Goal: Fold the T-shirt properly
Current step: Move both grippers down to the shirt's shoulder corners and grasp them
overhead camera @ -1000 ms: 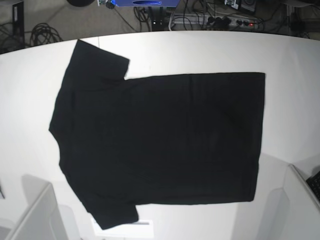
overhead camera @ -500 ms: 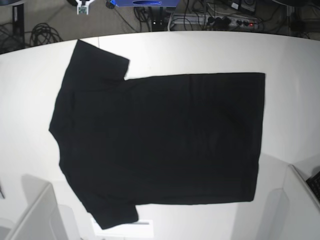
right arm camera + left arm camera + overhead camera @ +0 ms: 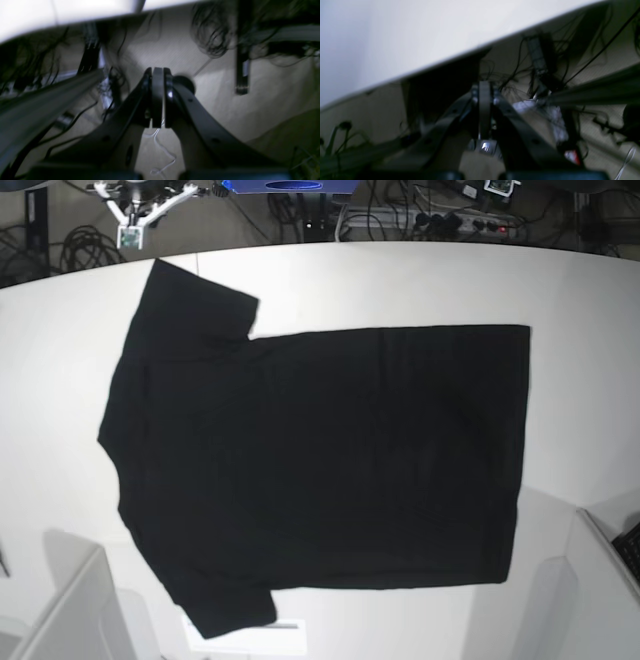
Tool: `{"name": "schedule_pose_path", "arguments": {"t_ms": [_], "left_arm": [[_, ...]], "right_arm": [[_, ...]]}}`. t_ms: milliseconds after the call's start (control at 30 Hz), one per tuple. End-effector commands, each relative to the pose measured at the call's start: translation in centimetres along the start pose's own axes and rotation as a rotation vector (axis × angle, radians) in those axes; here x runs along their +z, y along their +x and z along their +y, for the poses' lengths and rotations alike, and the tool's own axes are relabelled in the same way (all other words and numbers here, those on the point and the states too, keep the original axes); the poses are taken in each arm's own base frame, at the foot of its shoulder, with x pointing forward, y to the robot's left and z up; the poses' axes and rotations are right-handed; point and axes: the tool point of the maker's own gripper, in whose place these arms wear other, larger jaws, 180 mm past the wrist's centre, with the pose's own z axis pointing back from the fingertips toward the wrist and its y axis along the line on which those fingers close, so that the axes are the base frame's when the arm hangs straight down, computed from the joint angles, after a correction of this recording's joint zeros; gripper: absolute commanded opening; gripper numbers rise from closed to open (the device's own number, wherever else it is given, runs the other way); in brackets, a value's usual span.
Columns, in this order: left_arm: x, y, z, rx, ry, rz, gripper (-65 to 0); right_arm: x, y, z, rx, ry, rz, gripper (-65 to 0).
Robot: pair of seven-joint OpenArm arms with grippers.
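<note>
Count: one black T-shirt (image 3: 320, 460), one white table (image 3: 400, 280), two grippers in view, right gripper (image 3: 158, 72) and left gripper (image 3: 484, 86). One power strip (image 3: 430, 222) behind the table; floor cables too tangled to count.

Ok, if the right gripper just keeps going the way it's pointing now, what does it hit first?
Probably the floor. The right gripper, jaws shut, points past the table edge at bare floor with cables nearby. The picture is blurred, so depth is uncertain.
</note>
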Motion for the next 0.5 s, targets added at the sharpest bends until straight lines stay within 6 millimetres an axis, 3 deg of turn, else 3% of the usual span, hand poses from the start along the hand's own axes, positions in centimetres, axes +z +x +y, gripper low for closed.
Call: {"name": "schedule_pose_path", "arguments": {"t_ms": [0, 133, 300, 333, 400, 467], "left_arm": [[0.4, 1.4, 0.1, -0.008, 0.002, -0.044, -65.0], [-0.1, 4.2, 0.1, 0.002, 0.004, -0.118, -65.0], [-0.9, 5.4, 0.6, 0.005, 0.018, -0.155, -65.0], [-1.1, 5.4, 0.7, 0.005, 0.022, -0.156, -65.0], [-1.2, 5.6, 0.7, 0.005, 0.023, -0.162, -63.4], [-1.4, 6.1, 0.9, 0.021, 0.028, -0.177, -47.6]], "right_arm": [[0.3, 1.3, -0.1, -0.002, -0.001, -0.041, -65.0], [-0.2, 3.8, 0.3, -0.012, 0.008, -0.102, -65.0], [-0.7, 6.5, 1.2, -0.089, 0.053, -0.169, -65.0], [-0.7, 7.1, 1.5, -0.125, 0.080, -0.181, -62.4], [-0.8, 8.2, 1.4, -0.200, 0.124, -0.208, -42.9], [-1.0, 9.3, 1.2, -0.274, 0.173, -0.230, -28.2]]}}
